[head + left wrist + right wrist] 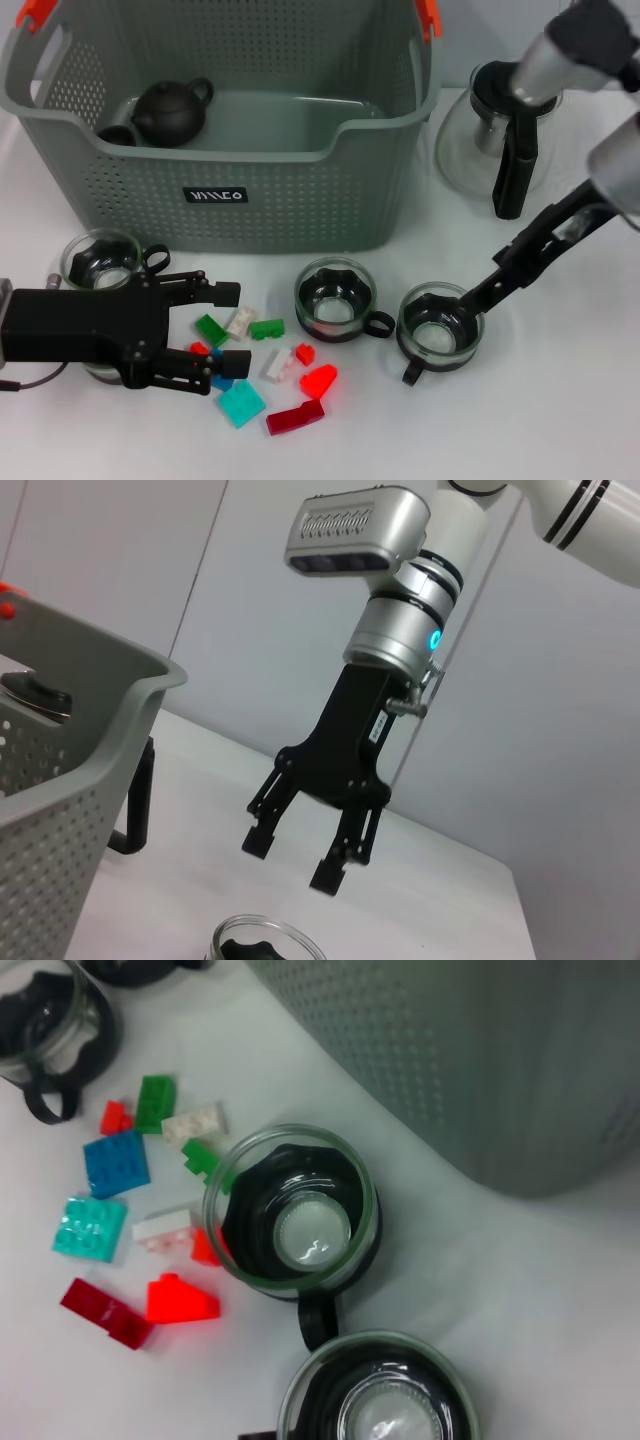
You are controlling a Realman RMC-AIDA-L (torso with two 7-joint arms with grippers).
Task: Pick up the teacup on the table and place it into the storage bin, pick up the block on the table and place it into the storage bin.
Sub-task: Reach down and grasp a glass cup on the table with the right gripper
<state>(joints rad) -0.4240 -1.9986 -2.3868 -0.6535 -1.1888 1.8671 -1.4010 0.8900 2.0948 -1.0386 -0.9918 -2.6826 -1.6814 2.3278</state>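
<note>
The right tool (470, 300) is seen in the air above a glass teacup (440, 328) on the white surface (560, 420), apparently released. The left tool (222, 325), spread wide, is held over the scattered blocks (242, 403). The cup, fragile and slippery, is best gripped by its rim before the storage bin (300, 200).

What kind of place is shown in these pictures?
Probably a robot test bench in a lab, not a home. A plain white table before bare pale walls holds a staged set: a storage bin, glass teacups and toy blocks. The left claw is open by the blocks, the right claw above a teacup.
</note>
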